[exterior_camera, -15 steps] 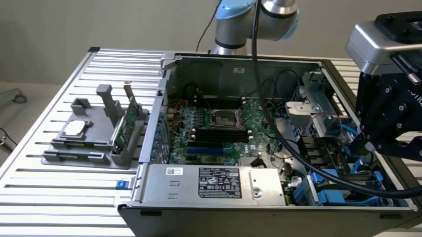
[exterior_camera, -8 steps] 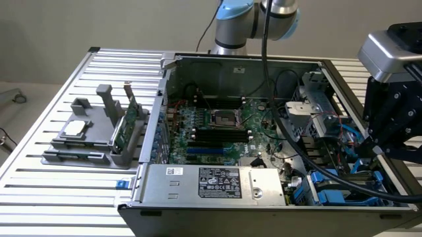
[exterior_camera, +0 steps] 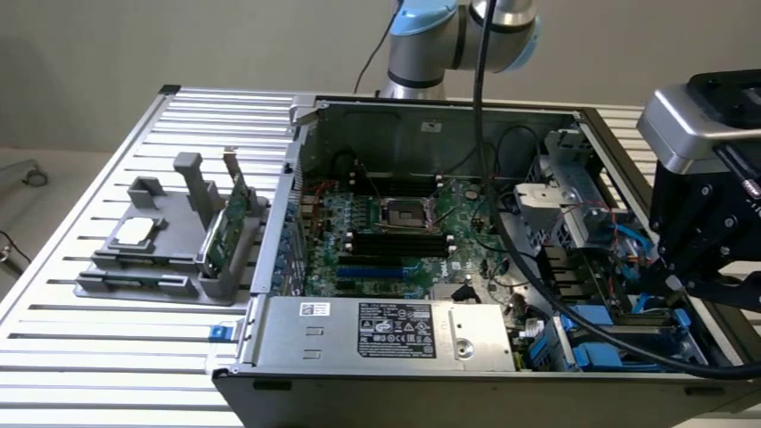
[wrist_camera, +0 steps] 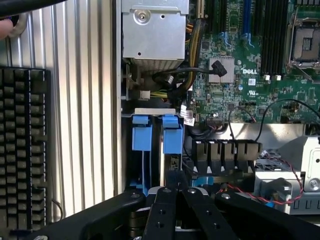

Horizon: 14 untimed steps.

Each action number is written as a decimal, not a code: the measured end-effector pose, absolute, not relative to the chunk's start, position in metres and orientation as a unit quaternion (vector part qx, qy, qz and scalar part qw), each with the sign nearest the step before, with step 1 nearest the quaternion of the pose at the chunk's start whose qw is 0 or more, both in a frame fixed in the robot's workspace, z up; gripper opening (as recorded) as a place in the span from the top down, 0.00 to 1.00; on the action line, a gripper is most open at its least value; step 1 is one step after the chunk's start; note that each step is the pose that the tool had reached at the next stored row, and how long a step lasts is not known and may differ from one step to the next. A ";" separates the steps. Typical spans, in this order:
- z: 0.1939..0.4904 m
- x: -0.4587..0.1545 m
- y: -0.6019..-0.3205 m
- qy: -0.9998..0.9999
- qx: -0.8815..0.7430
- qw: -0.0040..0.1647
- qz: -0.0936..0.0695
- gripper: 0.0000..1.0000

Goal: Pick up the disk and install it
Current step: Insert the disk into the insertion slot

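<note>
Open computer case (exterior_camera: 440, 134), keyboard (wrist_camera: 22, 150), grey stand (exterior_camera: 131, 287)

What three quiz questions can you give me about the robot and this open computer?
1. True or false: the green card stands upright in the grey holder, outside the computer case.
2. Pick one. The end effector is nearest to: A the blue tabs inside the computer case; B the grey holder; C the green card.
3. What small square thing lies on the grey holder beside the green card?

Key: 1 true. 2 A. 3 the silver chip.
</note>
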<state>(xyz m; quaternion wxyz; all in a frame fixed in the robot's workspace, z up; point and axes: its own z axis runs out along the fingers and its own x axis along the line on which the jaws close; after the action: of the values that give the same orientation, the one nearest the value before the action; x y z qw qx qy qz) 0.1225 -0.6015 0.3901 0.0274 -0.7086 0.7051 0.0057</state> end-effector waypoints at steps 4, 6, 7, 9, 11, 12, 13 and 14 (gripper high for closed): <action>0.383 0.123 -0.601 0.705 -0.709 0.027 0.006 0.89; 0.379 0.124 -0.601 0.705 -0.709 0.028 0.006 0.89; 0.377 0.124 -0.601 0.705 -0.709 0.027 0.006 0.89; 0.374 0.125 -0.601 0.705 -0.709 0.027 0.006 0.89; 0.370 0.125 -0.601 0.705 -0.709 0.027 0.006 0.89; 0.368 0.126 -0.601 0.705 -0.709 0.027 0.006 0.89; 0.366 0.126 -0.601 0.705 -0.709 0.027 0.006 0.89; 0.364 0.127 -0.601 0.705 -0.709 0.028 0.006 0.89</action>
<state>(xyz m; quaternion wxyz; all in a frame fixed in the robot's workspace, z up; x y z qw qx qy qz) 0.1265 -0.6006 0.3645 0.0275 -0.7086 0.7051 0.0058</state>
